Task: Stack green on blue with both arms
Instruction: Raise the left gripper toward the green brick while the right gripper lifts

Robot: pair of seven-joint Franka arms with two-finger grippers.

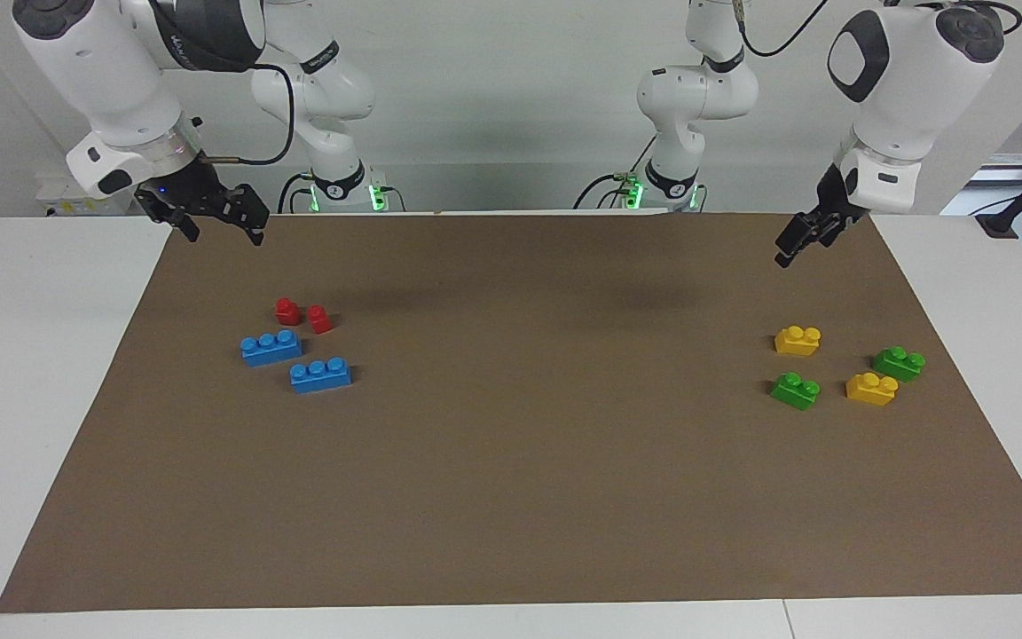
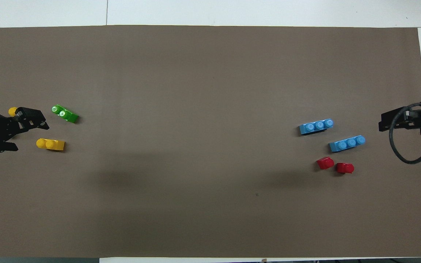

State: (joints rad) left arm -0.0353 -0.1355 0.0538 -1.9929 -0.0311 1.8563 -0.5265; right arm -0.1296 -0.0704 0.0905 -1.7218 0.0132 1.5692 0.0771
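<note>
Two green bricks (image 1: 795, 390) (image 1: 899, 363) lie toward the left arm's end of the brown mat (image 1: 511, 497). In the overhead view only one green brick (image 2: 64, 113) shows; the left gripper hides the other. Two blue bricks (image 1: 271, 347) (image 1: 320, 374) lie toward the right arm's end; they also show in the overhead view (image 2: 316, 126) (image 2: 347, 143). My left gripper (image 1: 788, 251) (image 2: 31, 136) is open and empty, raised above the mat by the green and yellow bricks. My right gripper (image 1: 224, 235) (image 2: 380, 123) is open and empty, raised beside the blue bricks.
Two yellow bricks (image 1: 797, 340) (image 1: 871, 388) lie among the green ones; in the overhead view one yellow brick (image 2: 50, 144) shows whole. Two small red bricks (image 1: 287, 311) (image 1: 320, 319) lie nearer to the robots than the blue ones. White table (image 1: 50, 373) surrounds the mat.
</note>
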